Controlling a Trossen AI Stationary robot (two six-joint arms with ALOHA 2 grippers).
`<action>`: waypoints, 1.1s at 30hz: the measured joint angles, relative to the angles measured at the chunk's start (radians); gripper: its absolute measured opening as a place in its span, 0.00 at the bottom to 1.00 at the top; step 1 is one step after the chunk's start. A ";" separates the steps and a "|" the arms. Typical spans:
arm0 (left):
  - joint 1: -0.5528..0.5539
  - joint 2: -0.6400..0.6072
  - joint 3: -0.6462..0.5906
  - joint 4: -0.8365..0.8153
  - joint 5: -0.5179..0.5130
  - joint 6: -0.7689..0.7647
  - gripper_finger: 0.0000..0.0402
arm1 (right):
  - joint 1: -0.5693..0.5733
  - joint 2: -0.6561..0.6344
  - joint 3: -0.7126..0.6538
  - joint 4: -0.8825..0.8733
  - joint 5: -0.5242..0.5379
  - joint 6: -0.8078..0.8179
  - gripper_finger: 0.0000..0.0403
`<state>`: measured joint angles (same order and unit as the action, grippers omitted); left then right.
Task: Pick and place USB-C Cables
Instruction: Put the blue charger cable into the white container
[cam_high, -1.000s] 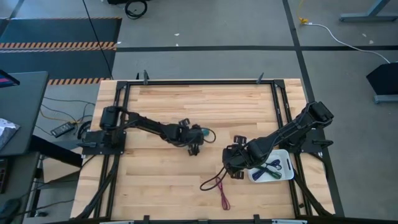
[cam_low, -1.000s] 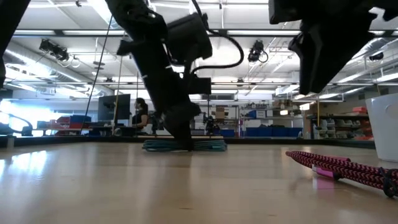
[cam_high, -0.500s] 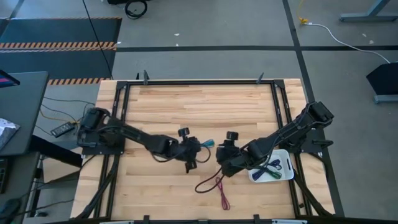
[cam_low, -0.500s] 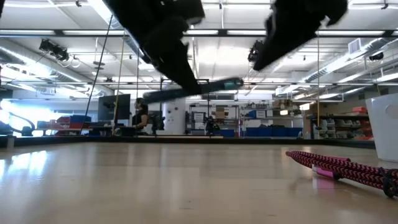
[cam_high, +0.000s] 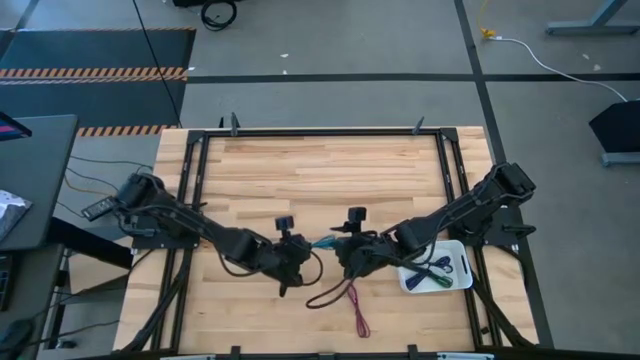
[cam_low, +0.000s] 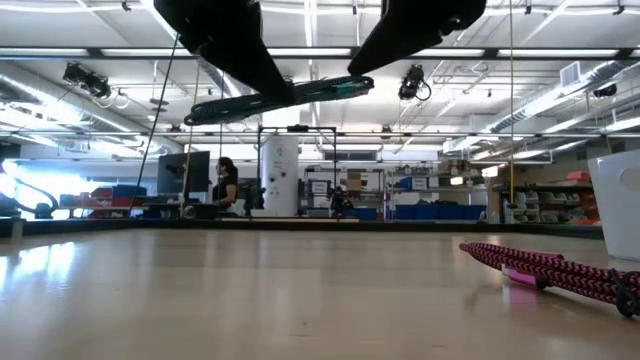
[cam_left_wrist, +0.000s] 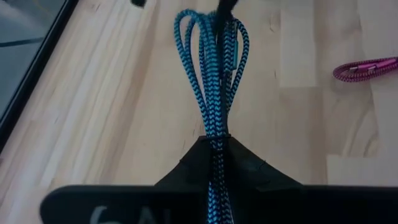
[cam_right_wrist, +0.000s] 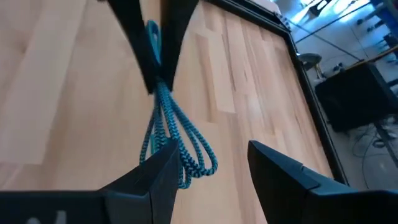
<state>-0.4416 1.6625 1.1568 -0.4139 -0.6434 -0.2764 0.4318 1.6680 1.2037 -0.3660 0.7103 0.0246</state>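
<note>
Teal cable (cam_high: 322, 242) between two claws

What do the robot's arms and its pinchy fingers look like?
Both arms are dark, almost black, thin and jointed, each bolted to a black base at a table edge. The left gripper and right gripper each carry a small boxy black camera on a short mount. Their fingers are flat, black, wedge-shaped pads. Thin black wires trail from the left arm's base.

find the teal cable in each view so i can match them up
High view: teal cable, mid-table between the two arms.
Low view, held in the air near the top.
Left wrist view, shut in the left pincer.
Right wrist view, beside the open right pincer.
Shared landmark: wooden table.
</note>
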 joint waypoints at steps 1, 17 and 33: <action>0.000 -0.005 0.000 -0.001 0.000 0.000 0.08 | -0.004 0.000 0.000 0.000 -0.011 0.001 0.48; 0.000 -0.009 0.000 0.010 -0.008 0.002 0.08 | -0.049 0.001 -0.090 0.105 -0.116 0.024 0.46; -0.001 -0.010 0.001 0.003 0.020 -0.022 0.09 | -0.026 0.001 -0.090 0.151 -0.110 -0.008 0.15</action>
<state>-0.4423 1.6527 1.1580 -0.4107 -0.6238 -0.2981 0.4057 1.6691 1.1139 -0.2150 0.6007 0.0170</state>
